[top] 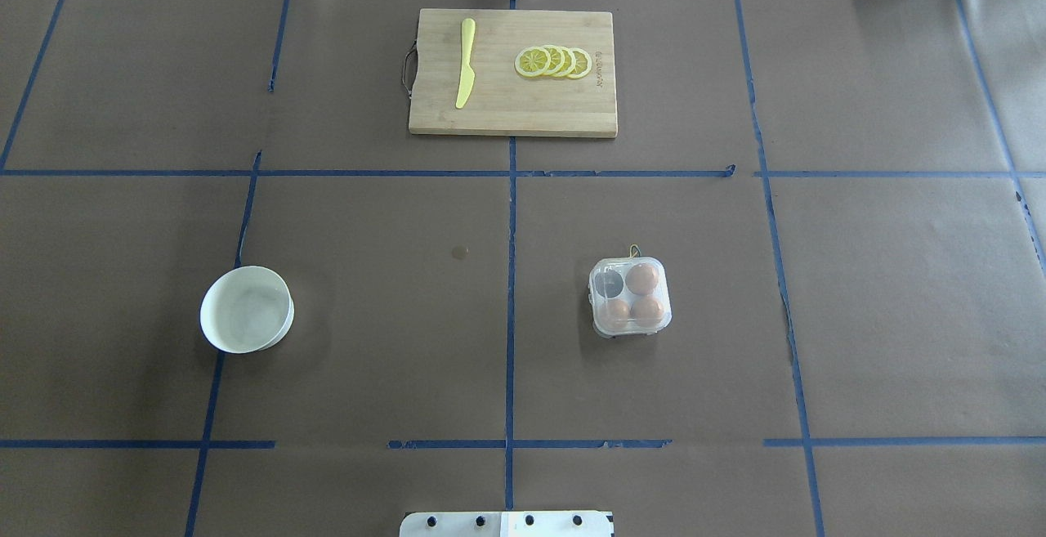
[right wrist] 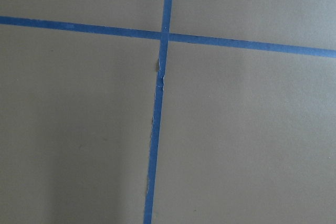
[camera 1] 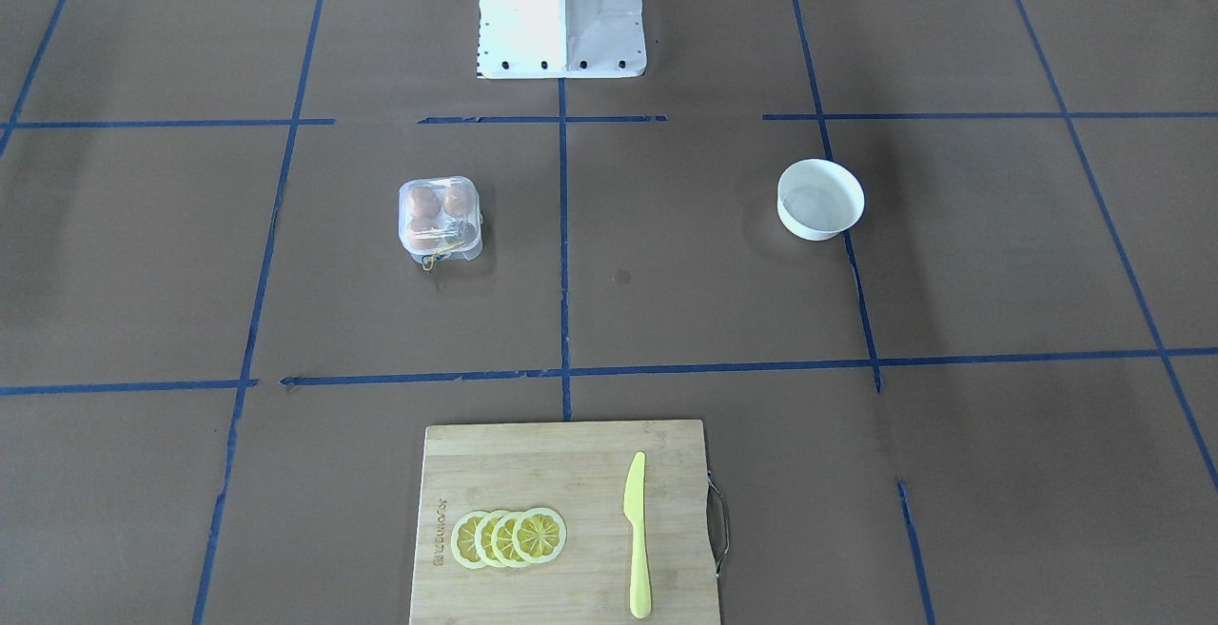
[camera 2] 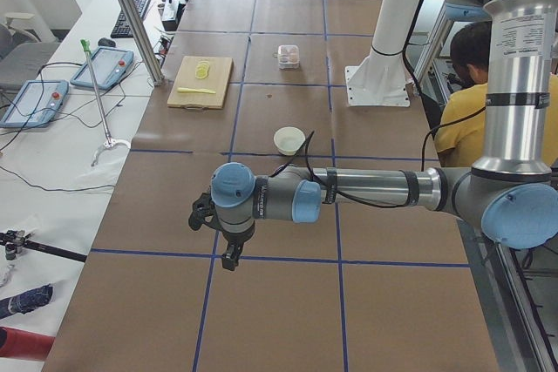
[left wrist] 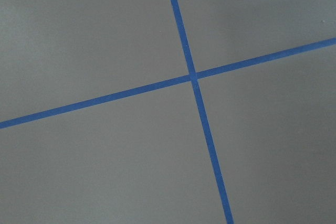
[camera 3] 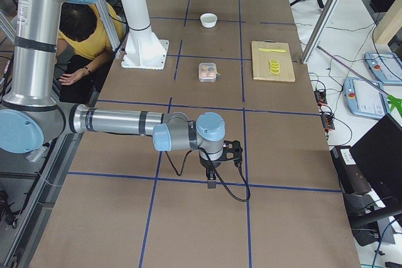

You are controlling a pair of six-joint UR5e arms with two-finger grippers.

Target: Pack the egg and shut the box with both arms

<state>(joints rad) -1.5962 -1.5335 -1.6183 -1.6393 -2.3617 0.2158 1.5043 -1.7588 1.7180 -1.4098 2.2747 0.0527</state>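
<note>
Surface (top: 368, 357): brown covering, marked into a grid with blue tape.

Box (top: 631, 331): right of the centre tape line, clear lid down over the cells. Three eggs (top: 642, 278) inside; the far-left cell holds none. A yellow band (top: 633, 252) protrudes from its far edge.

White bowl (top: 245, 308): left half, well apart from the box, upright.

Cutting board (top: 507, 112): far centre, bearing a yellow knife (top: 465, 62) and a row of overlapping lemon slices (top: 553, 61).

White base plate (top: 507, 524): near edge, centre.

The bench (top: 368, 341) wears matt brown paper crossed by blue tape (top: 511, 218). The box (top: 609, 282) is clear glossy plastic; its eggs (top: 643, 278) look smooth. The board (top: 507, 108) is pale grained wood, the knife (top: 465, 63) yellow plastic.
</note>
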